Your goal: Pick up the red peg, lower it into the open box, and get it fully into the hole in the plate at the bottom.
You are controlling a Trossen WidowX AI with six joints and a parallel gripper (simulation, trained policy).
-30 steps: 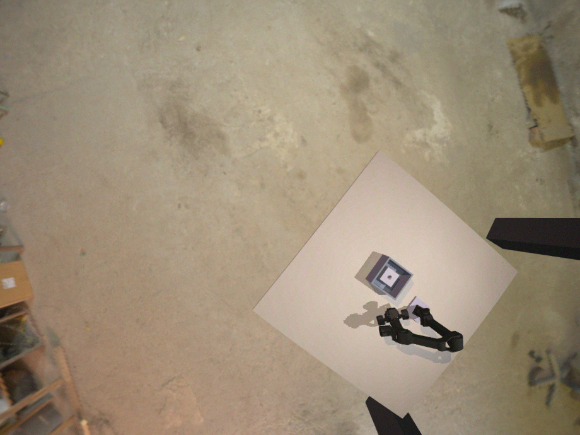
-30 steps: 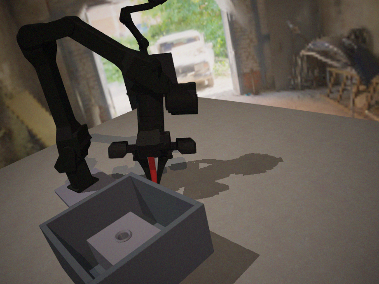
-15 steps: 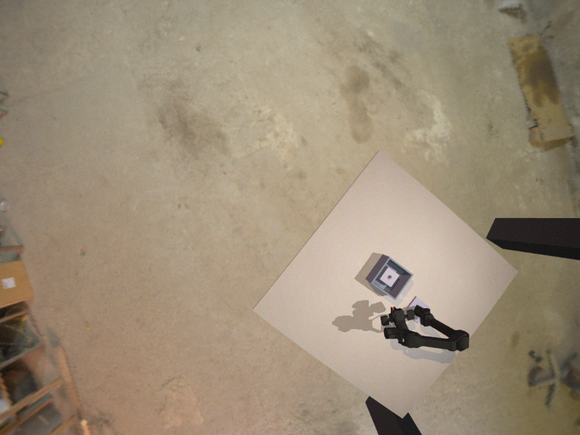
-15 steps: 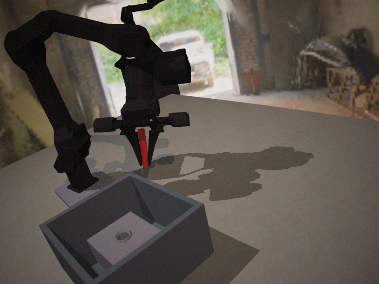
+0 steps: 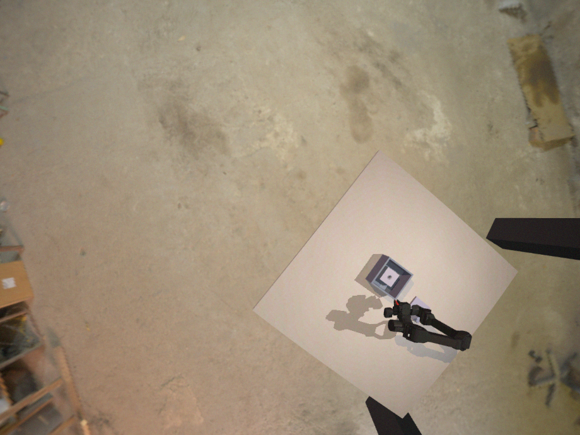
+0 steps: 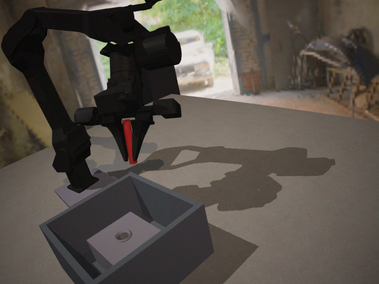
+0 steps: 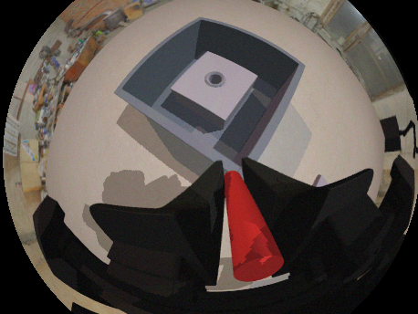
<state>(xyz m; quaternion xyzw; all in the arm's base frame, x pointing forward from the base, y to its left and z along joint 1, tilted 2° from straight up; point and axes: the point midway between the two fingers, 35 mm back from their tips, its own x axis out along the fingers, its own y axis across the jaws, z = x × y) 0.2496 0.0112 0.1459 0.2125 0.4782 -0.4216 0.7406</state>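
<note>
The pincer (image 5: 396,303) (image 6: 131,159) (image 7: 232,165) grasps the red peg (image 5: 397,302) (image 6: 128,140) (image 7: 248,228), slightly tilted, above the tabletop (image 5: 384,196) (image 6: 275,189) (image 7: 87,151). In the exterior view's lower left, the open box (image 5: 379,268) (image 6: 183,232) (image 7: 169,130) surrounds the holed plate (image 5: 384,273) (image 6: 139,226) (image 7: 235,93).

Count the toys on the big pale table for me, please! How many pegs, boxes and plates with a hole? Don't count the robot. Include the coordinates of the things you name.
Pegs: 1, the red peg (image 5: 397,302) (image 6: 128,142) (image 7: 248,228), held in the pincer (image 6: 130,159) (image 7: 232,165)
Boxes: 1, the open box (image 5: 376,268) (image 6: 186,241) (image 7: 182,139)
Plates with a hole: 1, the pale plate (image 5: 384,280) (image 6: 110,244) (image 7: 196,88), inside the box
Total: 3
</note>
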